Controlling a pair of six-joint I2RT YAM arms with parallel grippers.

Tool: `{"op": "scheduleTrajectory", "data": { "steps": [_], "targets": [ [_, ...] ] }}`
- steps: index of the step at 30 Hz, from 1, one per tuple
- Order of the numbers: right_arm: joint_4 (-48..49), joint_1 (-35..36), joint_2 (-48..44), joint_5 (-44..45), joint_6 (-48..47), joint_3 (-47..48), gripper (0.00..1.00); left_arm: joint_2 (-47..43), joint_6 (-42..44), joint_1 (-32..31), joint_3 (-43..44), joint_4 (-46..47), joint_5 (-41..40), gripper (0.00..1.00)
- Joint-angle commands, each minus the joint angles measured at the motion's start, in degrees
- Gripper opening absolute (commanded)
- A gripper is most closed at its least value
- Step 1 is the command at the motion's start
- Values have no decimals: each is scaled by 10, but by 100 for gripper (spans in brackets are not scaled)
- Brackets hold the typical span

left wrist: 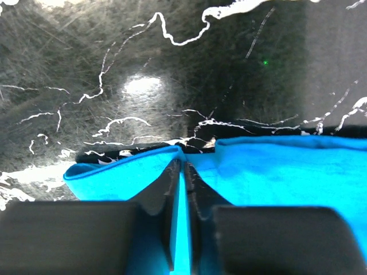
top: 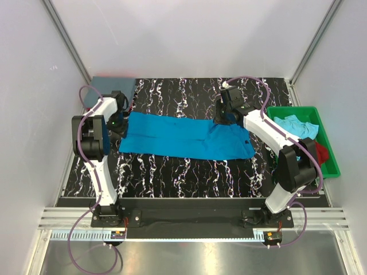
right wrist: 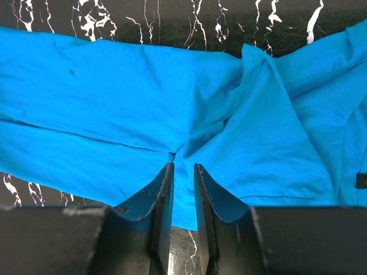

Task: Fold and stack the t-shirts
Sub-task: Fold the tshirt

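You are holding the turquoise t-shirt [top: 183,137] spread as a long band across the middle of the table [top: 172,177], running from 9 o'clock to 3 o'clock in the overhead view.

The left gripper [left wrist: 182,169] is clamping the band's 9 o'clock end: its fingers are pressed together with a thin ridge of cloth standing between them. The right gripper [right wrist: 183,169] is hovering above the far edge at about 1 o'clock, its fingers nearly together but holding no cloth. By my judgement, you are taking the left grip first so the cloth can be drawn over as one fold without sagging between the arms.

The slate grey-blue t-shirt [top: 109,86] is lying flat at the 11 o'clock corner, likely serving as the base of the stack. The green tray [top: 292,109] at 3 o'clock is holding the light aqua t-shirt [top: 295,123] and a red t-shirt [top: 322,153].

Limits of inspection:
- The right arm is covering part of the tray, so most of the red cloth is hidden.
- The left arm is overlapping the grey shirt's near edge.
- How many layers the left gripper is holding cannot be told.
- The creasing below the right gripper is obscuring where the sleeve is lying.
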Motion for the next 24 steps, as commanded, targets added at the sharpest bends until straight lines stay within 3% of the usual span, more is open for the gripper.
{"op": "scheduleTrajectory", "data": {
  "steps": [1,3,15,24],
  "targets": [
    [15,2,-6,16,-12,0,27,-8,0,0,-2,-6,-24,5],
    [15,2,-6,17,-14,1,27,-13,3,0,-1,-5,-27,0],
    [15,2,-2,11,-7,9,28,-63,7,-5,8,-7,-69,0],
    [15,2,-7,15,-7,1,27,-15,36,-15,63,-7,-58,0]
  ]
}}
